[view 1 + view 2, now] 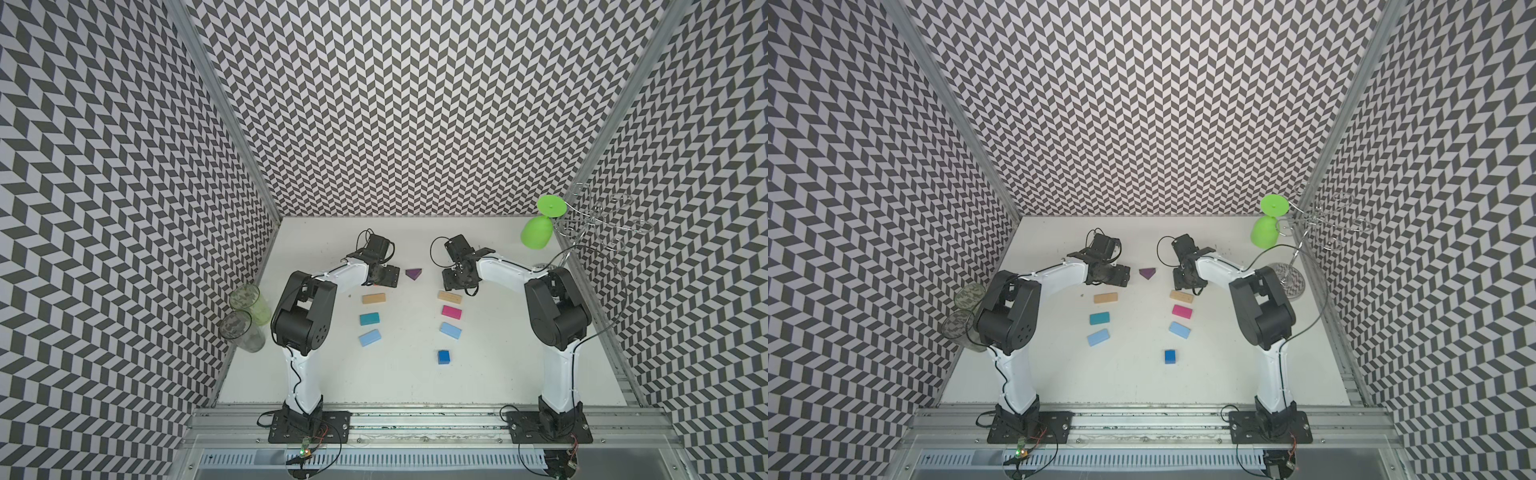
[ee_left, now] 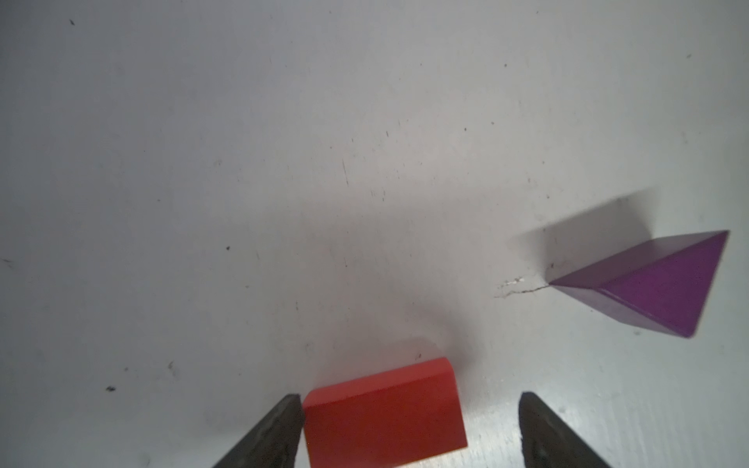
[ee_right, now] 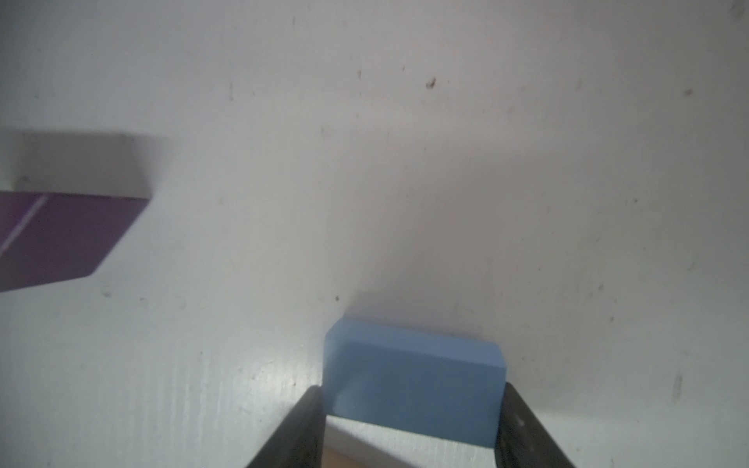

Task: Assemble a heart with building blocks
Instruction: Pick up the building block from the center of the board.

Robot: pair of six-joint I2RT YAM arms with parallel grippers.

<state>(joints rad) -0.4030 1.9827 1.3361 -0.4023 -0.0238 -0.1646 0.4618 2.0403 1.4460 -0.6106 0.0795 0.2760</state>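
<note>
Left gripper [image 2: 410, 397] (arm reaching forward) straddles red block [image 2: 385, 409], jaws apart.

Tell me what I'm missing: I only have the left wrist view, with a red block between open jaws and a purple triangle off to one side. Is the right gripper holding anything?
Observer: Yes. In the right wrist view the right gripper is shut on a light blue block.
Operator: How far along is the build?
Observer: In both top views, six flat blocks lie in two columns of three on the robot's side of the purple triangle, with gaps between them.
Operator: And the tip piece?
Observer: A blue cube sits roughly in line with the right column, apart from every other block.
</note>
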